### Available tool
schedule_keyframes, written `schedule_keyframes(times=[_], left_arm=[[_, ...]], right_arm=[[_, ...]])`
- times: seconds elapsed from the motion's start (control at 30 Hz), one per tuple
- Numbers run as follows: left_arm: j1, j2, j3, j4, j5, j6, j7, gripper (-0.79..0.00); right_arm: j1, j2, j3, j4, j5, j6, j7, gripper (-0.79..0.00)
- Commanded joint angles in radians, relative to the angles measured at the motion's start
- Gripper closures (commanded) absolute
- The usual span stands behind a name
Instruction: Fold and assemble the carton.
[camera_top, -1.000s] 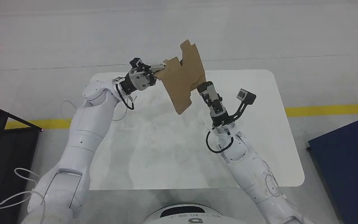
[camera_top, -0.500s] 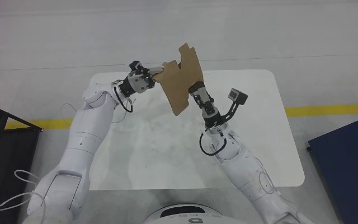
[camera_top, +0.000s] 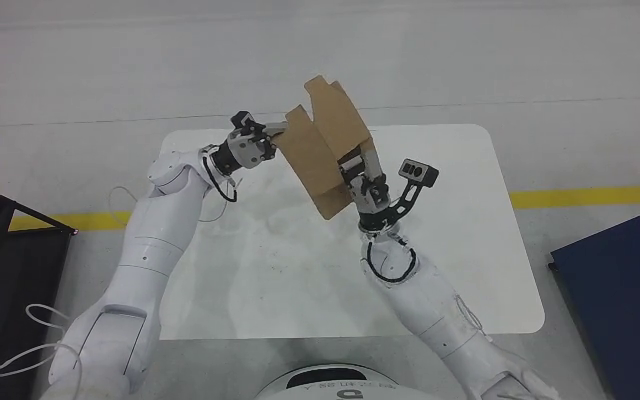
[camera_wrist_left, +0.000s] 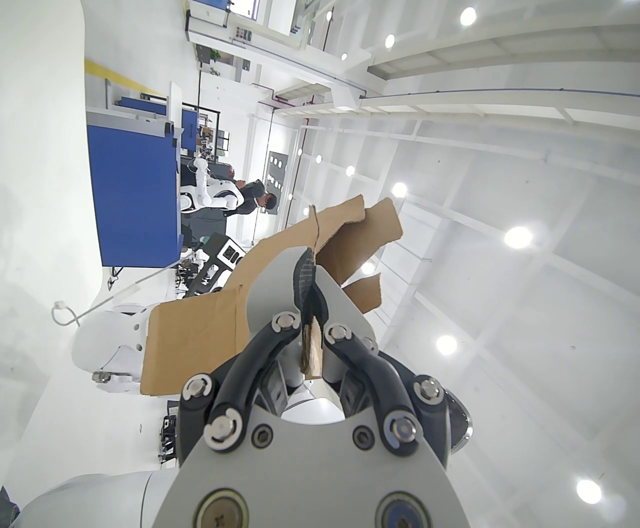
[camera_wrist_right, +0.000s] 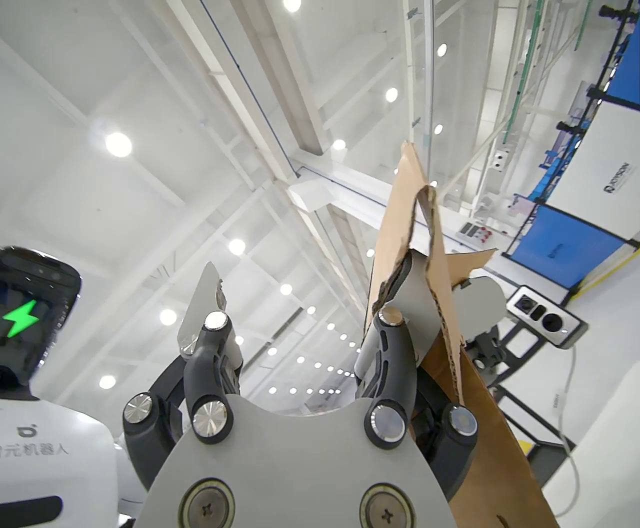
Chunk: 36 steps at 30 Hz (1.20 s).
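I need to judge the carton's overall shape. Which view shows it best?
The top view: the whole carton shows, aloft between both arms. The left wrist view shows panels beyond the left gripper, shut on one edge. The right wrist view shows one edge against a finger of the open right gripper.

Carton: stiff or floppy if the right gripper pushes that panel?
Probably stiff across panels: the carton stands out from the left gripper, pinched at one edge. Likely hinges at its creases; flaps splay at different angles. Probably light, held aloft by that pinch.
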Motion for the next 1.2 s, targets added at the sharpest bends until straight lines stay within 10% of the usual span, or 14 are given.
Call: schedule_keyframes(times=[0.0,0.63,1.17], left_arm=[[0.0,0.0,0.002,0.003,-0.001,-0.003,-0.002,0.0],[-0.064,0.017,0.061,0.07,0.209,-0.009,-0.15,0.0],[-0.096,0.026,0.102,0.071,0.318,-0.05,-0.194,0.0]], right_arm=[[-0.001,0.004,0.008,-0.002,0.077,0.001,0.066,-0.591],[-0.052,0.038,0.15,-0.011,0.004,0.001,0.38,-0.286],[-0.055,0.07,0.166,-0.005,0.16,0.11,0.579,-0.243]])
